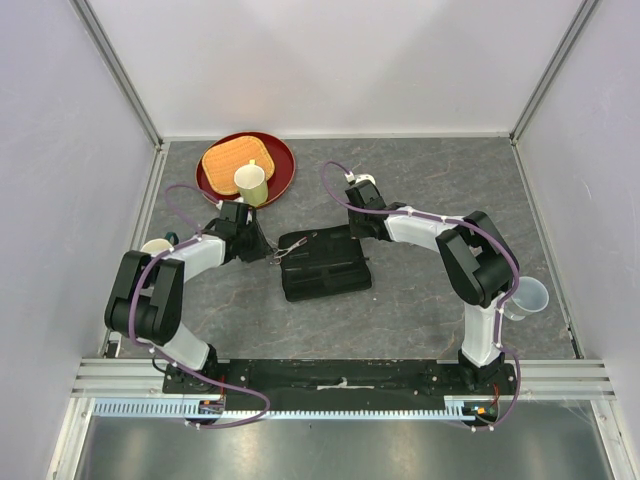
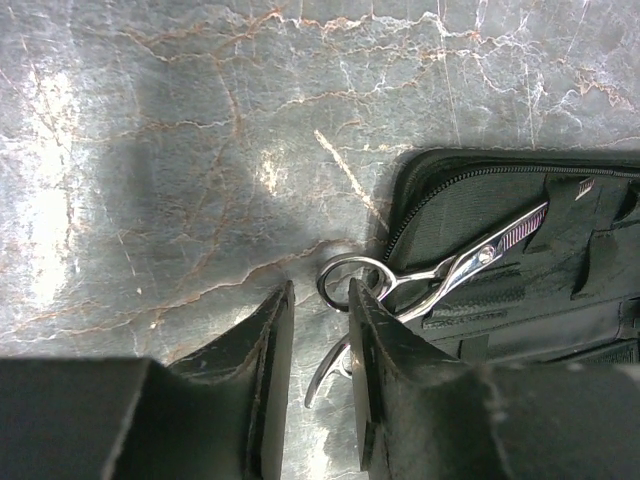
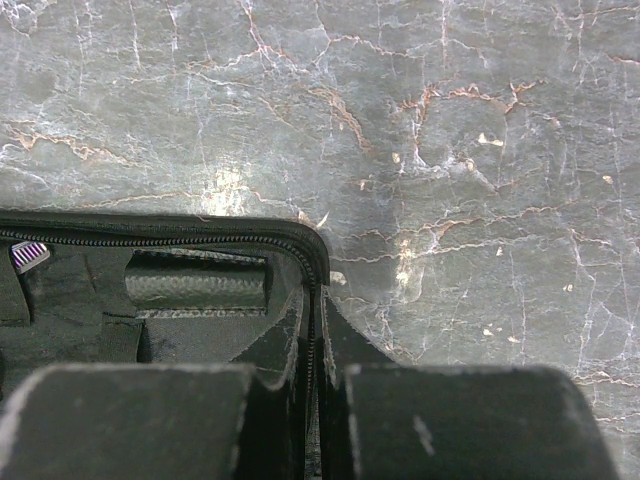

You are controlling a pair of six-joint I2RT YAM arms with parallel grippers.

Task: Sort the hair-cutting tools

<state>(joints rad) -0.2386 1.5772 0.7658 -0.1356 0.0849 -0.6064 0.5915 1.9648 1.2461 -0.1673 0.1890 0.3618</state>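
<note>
Two grippers: the left gripper (image 2: 320, 292) has its jaws narrowly apart and grips nothing, one finger just beside a ring of the only scissors (image 2: 470, 262) visible. Their blades lie inside the single open case (image 2: 450, 205). The right gripper (image 3: 312, 312) pinches its zip rim.

Silver scissors (image 1: 284, 251) lie at the open black case (image 1: 325, 270)'s left edge, near a red tray (image 1: 283, 165).

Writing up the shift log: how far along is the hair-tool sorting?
Nothing looks sorted yet. In hand: right gripper pinches the case rim; open left gripper is at the scissors, by their rings. Left: sliding them fully into the case's loop; other tools aren't visible.
</note>
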